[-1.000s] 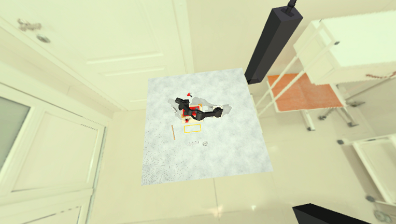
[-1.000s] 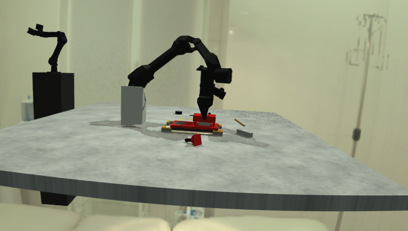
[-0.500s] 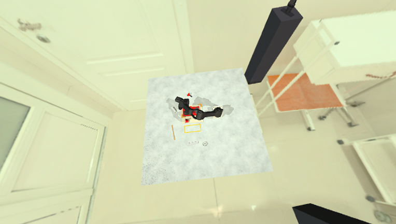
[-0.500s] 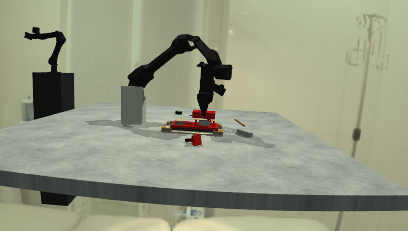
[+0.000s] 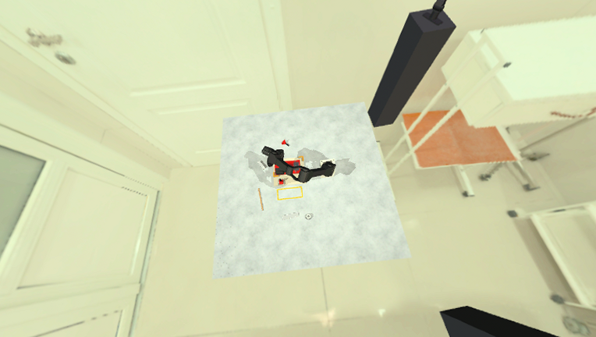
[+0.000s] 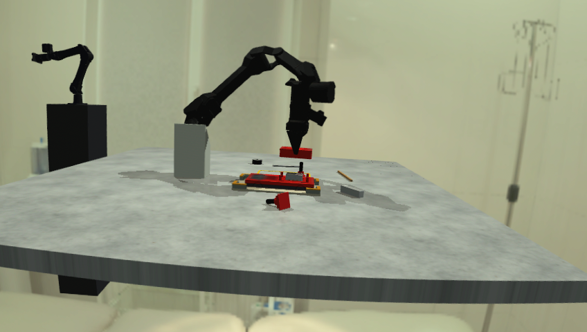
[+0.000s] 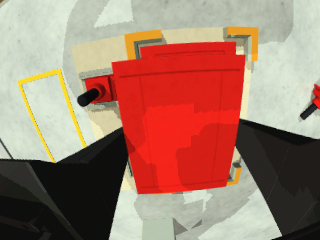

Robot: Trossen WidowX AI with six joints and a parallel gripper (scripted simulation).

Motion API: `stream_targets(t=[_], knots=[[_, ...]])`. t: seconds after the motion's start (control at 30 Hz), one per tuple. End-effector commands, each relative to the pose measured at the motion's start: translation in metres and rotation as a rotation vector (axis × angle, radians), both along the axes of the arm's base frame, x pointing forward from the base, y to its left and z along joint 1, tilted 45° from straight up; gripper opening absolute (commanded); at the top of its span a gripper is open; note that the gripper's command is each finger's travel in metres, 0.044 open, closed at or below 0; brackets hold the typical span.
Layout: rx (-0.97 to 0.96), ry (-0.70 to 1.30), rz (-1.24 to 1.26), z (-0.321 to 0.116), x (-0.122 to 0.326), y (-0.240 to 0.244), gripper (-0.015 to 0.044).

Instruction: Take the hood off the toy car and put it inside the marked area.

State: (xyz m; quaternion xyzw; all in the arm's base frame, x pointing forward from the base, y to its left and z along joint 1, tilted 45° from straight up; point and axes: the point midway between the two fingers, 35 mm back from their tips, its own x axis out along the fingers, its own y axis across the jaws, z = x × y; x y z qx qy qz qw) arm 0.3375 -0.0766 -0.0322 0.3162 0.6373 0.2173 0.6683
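The red hood [image 6: 284, 152] [image 7: 180, 120] is in the air, level or nearly so, above the toy car. My gripper [image 6: 295, 153] [image 7: 180, 127] is shut on the hood, with one black finger at each long side; the fingertips are hidden in the top view. The car's red body [image 6: 267, 180] [image 7: 187, 49] lies below, with a grey engine block [image 6: 293, 176] uncovered near one end. In the wrist view the hood covers most of the car. The marked area, a yellow outline [image 5: 290, 198] [image 7: 36, 121], lies on the table beside the car, left of it in the wrist view.
A red piece with a black peg [image 7: 100, 90] [image 6: 301, 166] stands between car and marked area. Another red piece [image 5: 285, 142] [image 6: 283, 200] lies on the car's other side. A grey block [image 6: 351, 191], a wooden stick [image 5: 261, 199] [image 6: 345, 176] and a round part [image 5: 308, 216] lie around.
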Motion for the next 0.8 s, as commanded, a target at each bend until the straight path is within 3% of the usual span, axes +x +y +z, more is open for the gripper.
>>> stream_targets(t=[0.0,0.77], knots=[[-0.002,-0.002,-0.006,0.016,0.002,0.011,0.0000],[-0.010,-0.012,0.007,0.101,-0.010,0.094,0.0000]])
